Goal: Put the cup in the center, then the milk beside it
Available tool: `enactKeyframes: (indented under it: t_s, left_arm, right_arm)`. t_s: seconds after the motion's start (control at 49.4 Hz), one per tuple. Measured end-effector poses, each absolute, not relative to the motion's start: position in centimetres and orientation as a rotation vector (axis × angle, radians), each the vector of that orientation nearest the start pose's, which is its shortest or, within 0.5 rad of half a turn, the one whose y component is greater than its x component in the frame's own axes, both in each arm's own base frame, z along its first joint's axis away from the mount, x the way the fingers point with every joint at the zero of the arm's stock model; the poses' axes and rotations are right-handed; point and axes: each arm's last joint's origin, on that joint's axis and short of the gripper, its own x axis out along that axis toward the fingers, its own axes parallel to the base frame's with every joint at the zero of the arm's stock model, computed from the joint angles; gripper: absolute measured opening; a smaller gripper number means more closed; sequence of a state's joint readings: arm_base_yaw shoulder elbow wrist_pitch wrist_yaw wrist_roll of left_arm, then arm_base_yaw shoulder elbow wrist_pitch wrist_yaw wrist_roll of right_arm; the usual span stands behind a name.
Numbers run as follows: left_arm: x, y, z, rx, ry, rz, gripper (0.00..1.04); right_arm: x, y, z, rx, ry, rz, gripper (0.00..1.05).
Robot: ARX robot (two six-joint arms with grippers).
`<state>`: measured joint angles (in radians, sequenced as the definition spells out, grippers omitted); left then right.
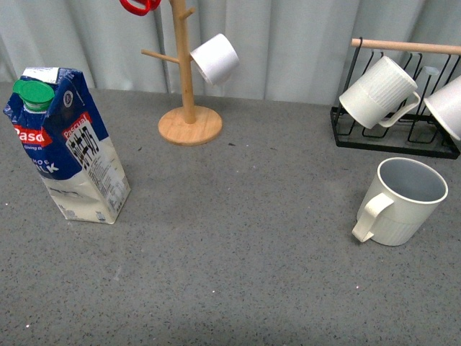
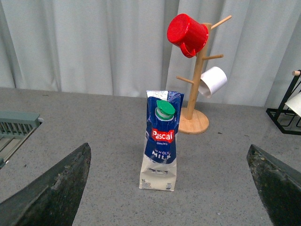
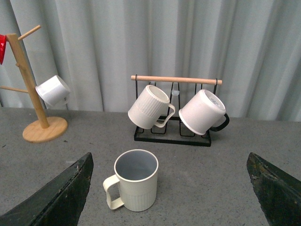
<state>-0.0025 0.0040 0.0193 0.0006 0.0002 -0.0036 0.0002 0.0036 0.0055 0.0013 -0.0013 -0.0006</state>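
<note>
The cup (image 1: 403,202), a cream mug with a grey-blue inside, stands upright at the right of the grey table, handle toward the left. The milk (image 1: 68,144), a tall blue and cream carton with a green cap, stands at the far left. Neither gripper shows in the front view. In the left wrist view my left gripper (image 2: 168,148) is open, and the milk (image 2: 160,146) stands some way ahead between the fingers (image 2: 51,188). My right gripper (image 3: 169,155) is open, with the cup (image 3: 136,181) ahead of it, nearer one of its fingers (image 3: 56,193).
A wooden mug tree (image 1: 189,108) at the back holds a white mug (image 1: 215,58) and a red mug (image 1: 140,6). A black wire rack (image 1: 396,137) at the back right carries a ribbed mug (image 1: 378,92) and another white mug (image 1: 448,104). A grey-green tray edge (image 2: 16,125) shows in the left wrist view.
</note>
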Motion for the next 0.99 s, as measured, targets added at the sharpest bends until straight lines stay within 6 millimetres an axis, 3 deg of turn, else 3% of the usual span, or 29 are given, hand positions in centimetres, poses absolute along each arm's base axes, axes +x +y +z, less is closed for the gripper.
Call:
enactKeyframes:
  t_s: [0.993]
  left_arm:
    - [9.67, -0.02, 16.98, -0.004, -0.016, -0.003, 0.98]
  right_arm:
    - [9.76, 0.01, 16.52, 0.0, -0.003, 0.002, 0.95]
